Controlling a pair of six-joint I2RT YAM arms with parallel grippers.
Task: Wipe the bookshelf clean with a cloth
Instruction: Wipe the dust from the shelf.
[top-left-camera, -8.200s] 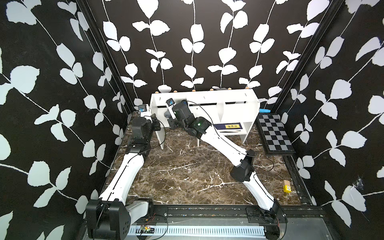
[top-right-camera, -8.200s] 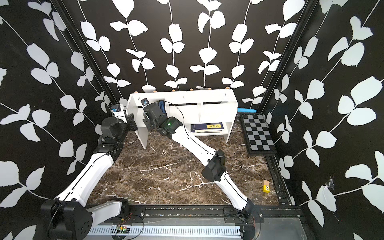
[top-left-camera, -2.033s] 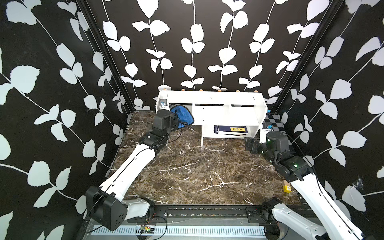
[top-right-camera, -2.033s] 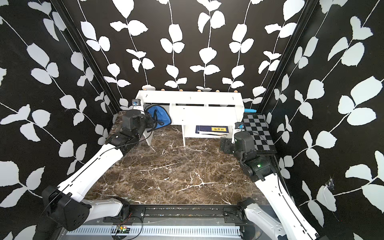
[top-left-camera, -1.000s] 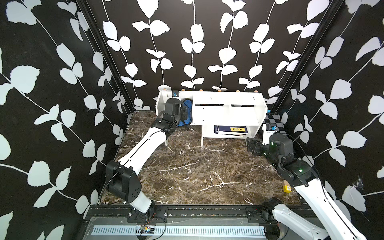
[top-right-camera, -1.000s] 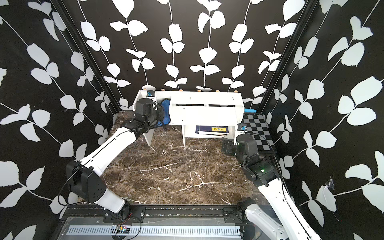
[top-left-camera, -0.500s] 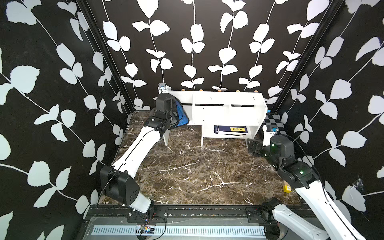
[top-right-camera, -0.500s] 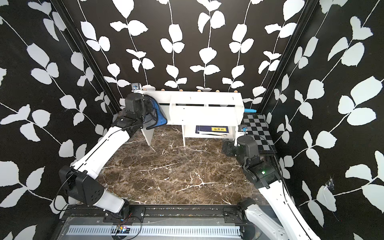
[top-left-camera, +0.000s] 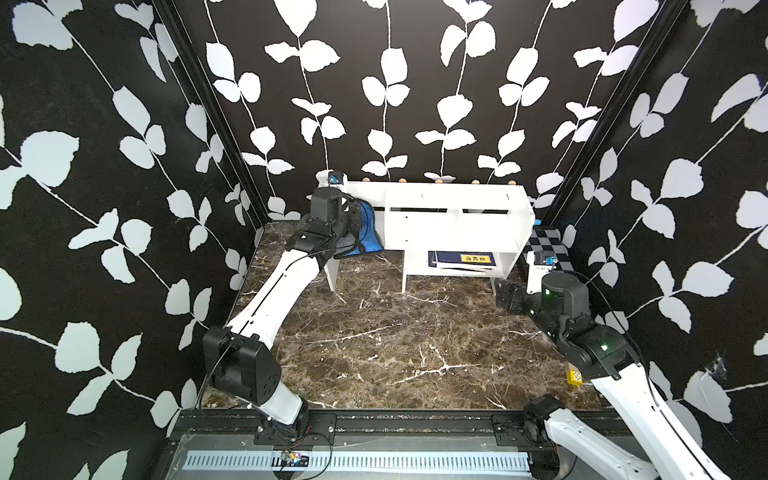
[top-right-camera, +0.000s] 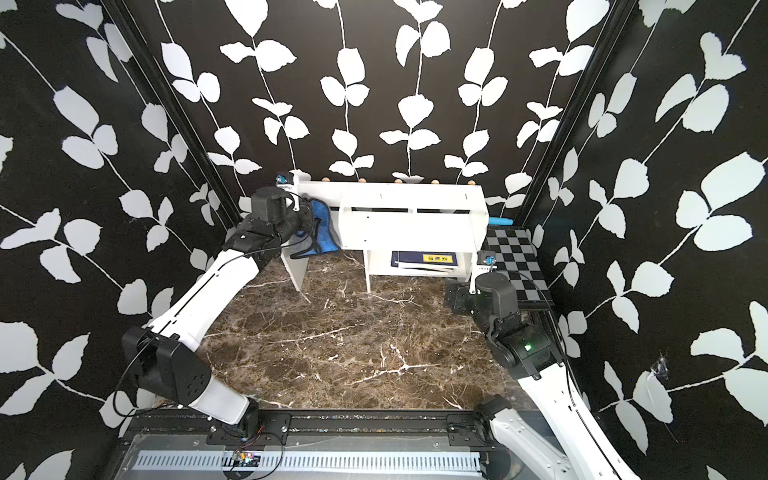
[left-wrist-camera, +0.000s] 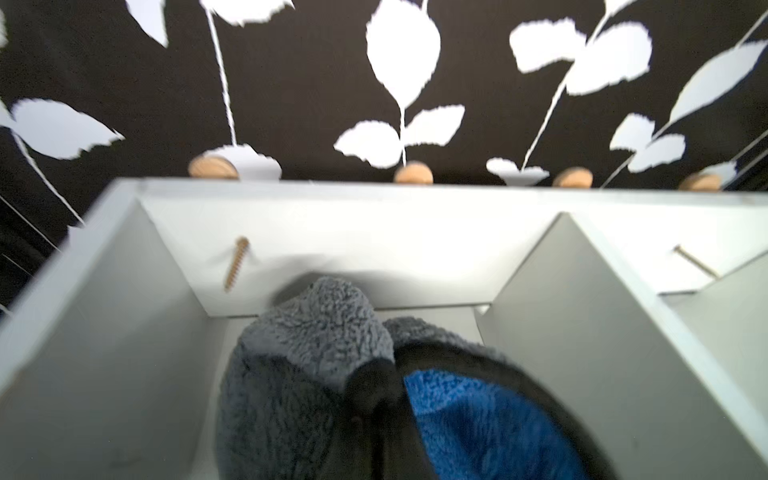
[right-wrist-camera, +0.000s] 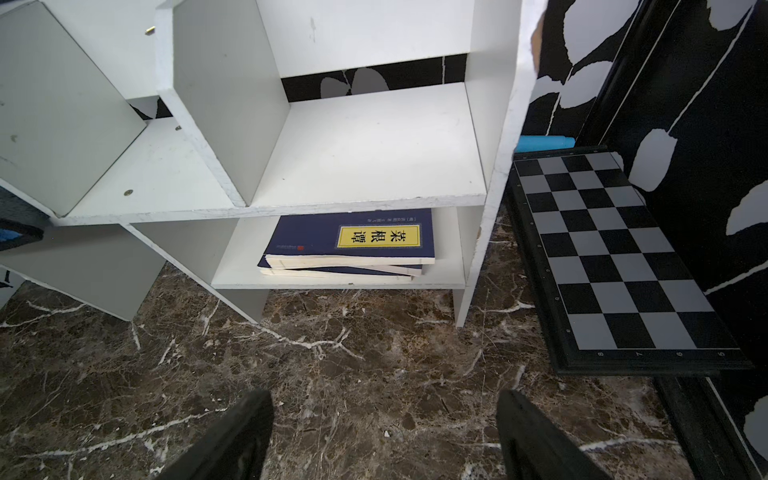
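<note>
Brown marble bench (top-left-camera: 374, 340), leaf-patterned walls. The left claw (top-left-camera: 351, 218), clamped tight on the cloth (left-wrist-camera: 307, 353) (grey and blue faces showing), holds it inside the bookshelf's (top-left-camera: 457, 199) left-end compartment. The right claw (right-wrist-camera: 384, 415) hangs wide open and empty before the bookshelf's lower cubby.

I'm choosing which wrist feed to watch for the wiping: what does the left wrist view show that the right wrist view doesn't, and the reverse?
Left wrist only: the cloth close up, grey and blue faces bunched between two upright panels, and the row of wooden knobs. Right wrist only: stacked navy books in the lower cubby, the chessboard, the marble tabletop and the open right gripper. Both: the white bookshelf and the leaf-patterned wall.
</note>
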